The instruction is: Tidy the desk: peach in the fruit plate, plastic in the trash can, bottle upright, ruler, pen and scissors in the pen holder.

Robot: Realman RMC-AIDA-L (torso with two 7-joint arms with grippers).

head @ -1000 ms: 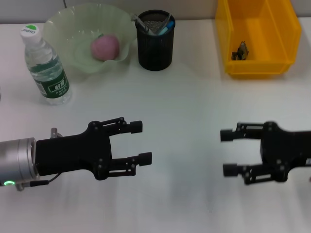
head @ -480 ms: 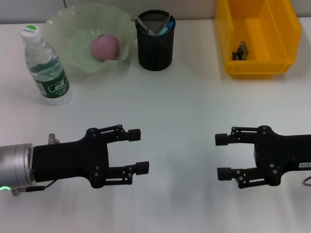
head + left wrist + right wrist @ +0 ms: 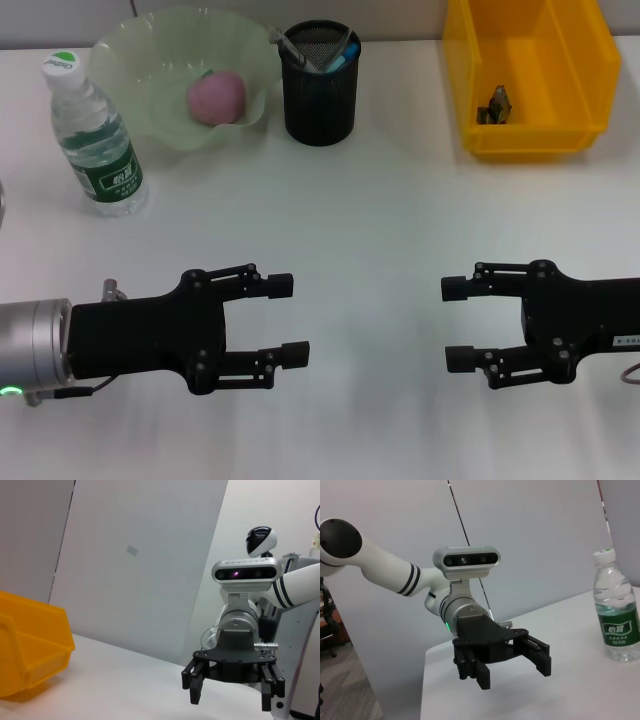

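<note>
A white desk (image 3: 380,220) seen from above, with the black mesh pen holder (image 3: 320,85) standing upright near its far edge as the landmark. Pen tips and a blue-tipped item poke out of the holder's mouth; which tools they are cannot be told.

Just to the left of the holder sits the pale green fruit plate (image 3: 160,60), a wavy-rimmed bowl, with the pink peach (image 3: 216,97) resting inside it. Further left of the holder, beyond the plate, the bottle (image 3: 95,137) stands upright, clear plastic with a green label and a white cap. Well to the right of the holder is the yellow bin (image 3: 580,75), and a small dark crumpled piece of plastic (image 3: 497,104) lies on its floor.

Both arms hover over bare desk well in front of the holder, pointing toward each other. The left gripper (image 3: 286,318) is in front and slightly left of the holder; its two black fingers are spread wide apart and hold nothing. The right gripper (image 3: 456,323) is in front and to the right of the holder, its fingers likewise spread wide and empty. A stretch of bare desk separates the two grippers.

The left wrist camera shows the right gripper head-on, jaws apart, with the bin off to one side. The right wrist camera shows the left gripper, jaws apart, with the bottle standing on the desk behind it.
</note>
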